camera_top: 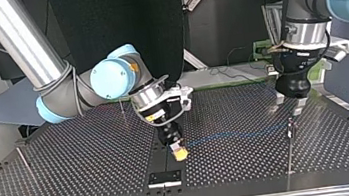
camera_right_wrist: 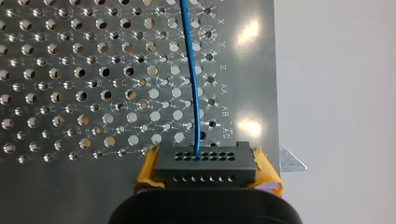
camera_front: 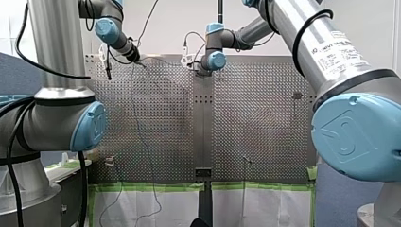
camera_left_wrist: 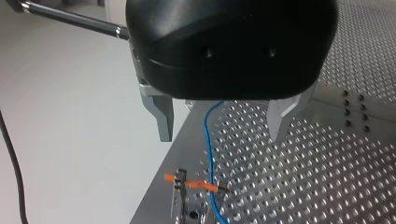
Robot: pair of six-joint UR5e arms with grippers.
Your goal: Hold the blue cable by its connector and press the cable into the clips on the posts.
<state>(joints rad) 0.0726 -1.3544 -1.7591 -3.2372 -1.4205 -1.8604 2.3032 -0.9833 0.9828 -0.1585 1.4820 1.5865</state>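
Over the perforated steel table our right arm leans in low. Our right gripper, yellow-padded, is clamped on the blocky black connector. The thin blue cable runs straight ahead from it. Our left gripper hangs upright, its metal fingers spread and empty. Below them the cable passes an orange clip.

Two grippers, one blue cable, one black connector

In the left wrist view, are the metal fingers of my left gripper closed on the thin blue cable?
No, the metal fingers of the left gripper stand wide apart, and the thin blue cable passes between them.
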